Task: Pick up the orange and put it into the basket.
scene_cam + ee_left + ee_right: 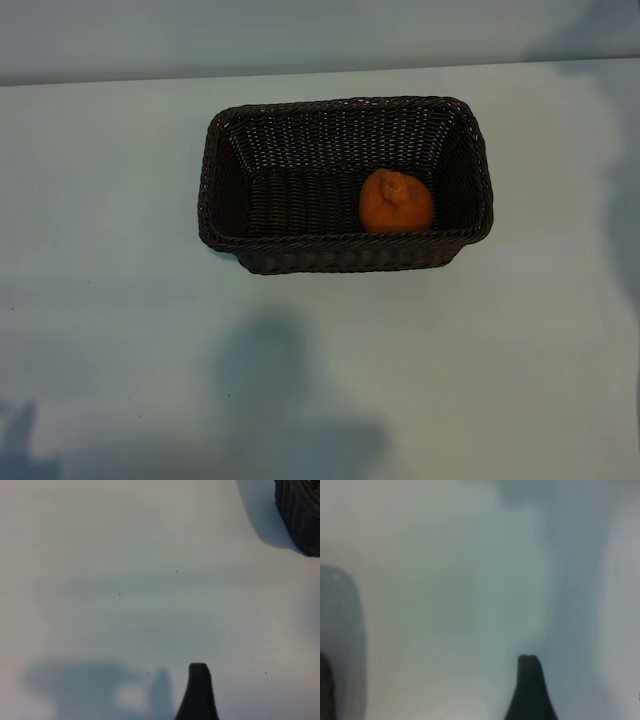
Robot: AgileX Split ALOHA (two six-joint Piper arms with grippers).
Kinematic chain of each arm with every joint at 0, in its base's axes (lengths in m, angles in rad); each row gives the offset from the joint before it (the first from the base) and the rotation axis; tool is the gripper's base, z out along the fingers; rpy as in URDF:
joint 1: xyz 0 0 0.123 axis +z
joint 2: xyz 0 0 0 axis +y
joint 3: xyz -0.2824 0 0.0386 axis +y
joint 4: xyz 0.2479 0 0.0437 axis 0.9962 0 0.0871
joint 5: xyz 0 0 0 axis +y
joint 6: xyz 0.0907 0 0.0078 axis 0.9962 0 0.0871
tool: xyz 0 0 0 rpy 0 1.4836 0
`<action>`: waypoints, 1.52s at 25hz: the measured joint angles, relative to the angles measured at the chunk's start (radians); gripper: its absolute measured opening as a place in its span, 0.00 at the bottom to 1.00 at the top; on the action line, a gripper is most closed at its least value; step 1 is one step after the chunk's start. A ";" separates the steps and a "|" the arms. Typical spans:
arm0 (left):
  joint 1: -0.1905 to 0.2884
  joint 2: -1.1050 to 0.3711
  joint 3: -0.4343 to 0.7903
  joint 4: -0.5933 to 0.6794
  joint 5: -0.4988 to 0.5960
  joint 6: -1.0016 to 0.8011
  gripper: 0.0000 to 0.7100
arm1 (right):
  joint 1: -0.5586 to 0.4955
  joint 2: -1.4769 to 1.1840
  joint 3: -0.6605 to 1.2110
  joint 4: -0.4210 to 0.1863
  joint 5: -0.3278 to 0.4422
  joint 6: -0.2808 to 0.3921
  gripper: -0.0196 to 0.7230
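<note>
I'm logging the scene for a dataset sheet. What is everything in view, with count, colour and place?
Small round orange fruit with dimpled peel: one, orange, inside the basket, toward its right end, against the near wall in the exterior view.
Rectangular dark brown woven wicker basket: one, dark brown, on the table, centre of the exterior view; one corner also shows in the left wrist view.
Table: one, pale white, under everything, with soft shadows.
Left gripper: one dark fingertip visible, over bare table, open, empty.
Right gripper: one dark fingertip visible, over bare table, open, empty.
</note>
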 joint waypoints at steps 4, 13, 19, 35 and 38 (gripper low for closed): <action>0.000 0.000 0.000 0.000 0.000 0.001 0.83 | -0.002 -0.174 0.103 -0.003 0.001 -0.011 0.68; 0.000 0.000 0.000 0.000 0.000 0.001 0.83 | -0.042 -0.566 0.303 -0.008 0.002 -0.015 0.68; 0.000 0.000 0.000 0.000 0.000 0.001 0.83 | -0.042 -0.832 0.448 -0.005 0.002 -0.015 0.68; 0.000 0.000 0.000 0.000 0.000 0.001 0.83 | -0.042 -1.644 0.956 -0.012 0.004 0.003 0.68; 0.000 0.000 0.000 0.000 0.000 0.001 0.83 | -0.042 -1.774 1.020 -0.012 -0.025 0.006 0.68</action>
